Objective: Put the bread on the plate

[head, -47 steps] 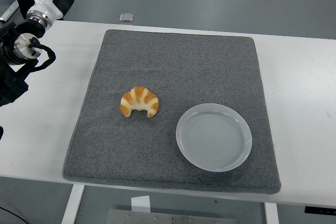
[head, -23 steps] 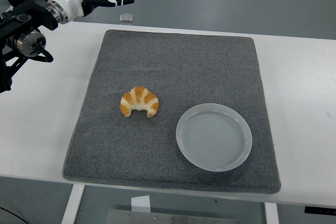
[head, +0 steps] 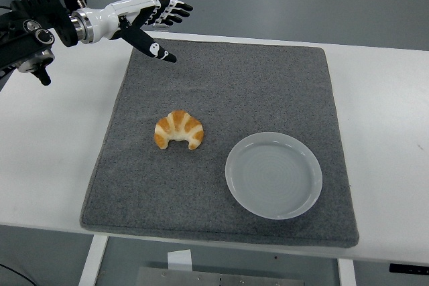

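1. Head view showed the left hand (head: 144, 19) up at the far left, above the far left corner of the grey mat (head: 268, 85). Its fingers (head: 175, 9) were spread apart and held nothing. The thumb pointed down toward the mat.

2. The bread (head: 179, 129) was a small croissant. It lay on the mat, well apart from the left hand. From the fingers it lay toward the near edge of the table (head: 389, 112) and a little to the right.

3. The croissant's long way ran from left to right. Its two tips pointed toward the near edge, and its round back faced the far side, where the hand was.

4. The plate (head: 273, 175) sat on the mat, to the right of the bread and a bit closer to the near edge. It was near the bread but not touching it. Nothing lay on it.

5. No right hand could be seen. So the left hand was the one closer to the bread.

6. I think the bread had not been picked up yet. The hand would need to come down and toward the near edge to reach it. It would then have to carry the bread to the right to reach the plate.

7. A small grey thing (head: 161, 23) lay on the floor beyond the far edge of the table, seen close by the fingers.
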Tool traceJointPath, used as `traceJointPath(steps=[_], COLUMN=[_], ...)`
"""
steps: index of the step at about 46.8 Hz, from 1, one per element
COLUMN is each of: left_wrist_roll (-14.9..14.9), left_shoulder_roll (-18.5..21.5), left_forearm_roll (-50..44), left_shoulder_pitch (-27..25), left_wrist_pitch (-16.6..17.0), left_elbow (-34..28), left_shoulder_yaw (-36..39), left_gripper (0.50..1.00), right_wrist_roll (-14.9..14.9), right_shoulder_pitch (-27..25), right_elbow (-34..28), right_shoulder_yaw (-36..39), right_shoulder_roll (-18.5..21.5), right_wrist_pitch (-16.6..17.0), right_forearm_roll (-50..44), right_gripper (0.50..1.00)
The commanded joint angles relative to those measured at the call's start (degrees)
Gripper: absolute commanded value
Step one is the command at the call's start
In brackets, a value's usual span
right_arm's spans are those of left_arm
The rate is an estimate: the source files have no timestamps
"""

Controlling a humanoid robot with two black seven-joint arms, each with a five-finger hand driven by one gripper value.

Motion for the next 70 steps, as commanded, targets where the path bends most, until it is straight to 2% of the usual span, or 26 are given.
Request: traceJointPath(steps=[1,8,12,18,24,31,37,45,59,70], left_wrist_roll=[0.17,0.53,0.88,1.23,1.49,2.46,2.46,2.46,2.72,2.81], left_shoulder_roll=[0.7,1.4,1.75,2.28,4.65,5.0,4.48,2.9,-1.41,-2.64], left_forearm_roll=[0.09,0.09,0.18,2.38,4.14,4.23,4.93,8.36,8.97,10.73], left_shoulder_pitch=[-2.4,-6.53,-7.67,-8.2,-8.47,-8.56,-8.29,-7.15,-5.22,-4.42], left_wrist_pitch=[-0.13,-1.01,-3.03,-5.75,-8.74,-9.1,-7.96,-2.77,-1.28,0.57], left_elbow=[-1.65,-3.49,-3.85,-4.72,-8.5,-9.91,-10.0,-9.91,-9.3,-9.3], left_shoulder_yaw=[4.44,11.31,12.8,13.42,13.6,16.23,17.46,17.46,17.55,19.48], left_gripper=[1.0,1.0,1.0,1.0,1.0,1.0,1.0,1.0,1.0,1.0], right_wrist_roll=[-0.06,0.03,-0.06,0.03,-0.06,-0.06,0.03,0.03,-0.06,0.03], right_shoulder_pitch=[0.0,0.0,0.0,0.0,0.0,0.0,0.0,0.0,0.0,0.0], right_elbow=[0.0,0.0,0.0,0.0,0.0,0.0,0.0,0.0,0.0,0.0], right_shoulder_yaw=[0.0,0.0,0.0,0.0,0.0,0.0,0.0,0.0,0.0,0.0], right_shoulder_roll=[0.0,0.0,0.0,0.0,0.0,0.0,0.0,0.0,0.0,0.0], right_wrist_pitch=[0.0,0.0,0.0,0.0,0.0,0.0,0.0,0.0,0.0,0.0], right_forearm_roll=[0.0,0.0,0.0,0.0,0.0,0.0,0.0,0.0,0.0,0.0], right_gripper=[0.952,0.952,0.952,0.952,0.952,0.952,0.952,0.952,0.952,0.952])
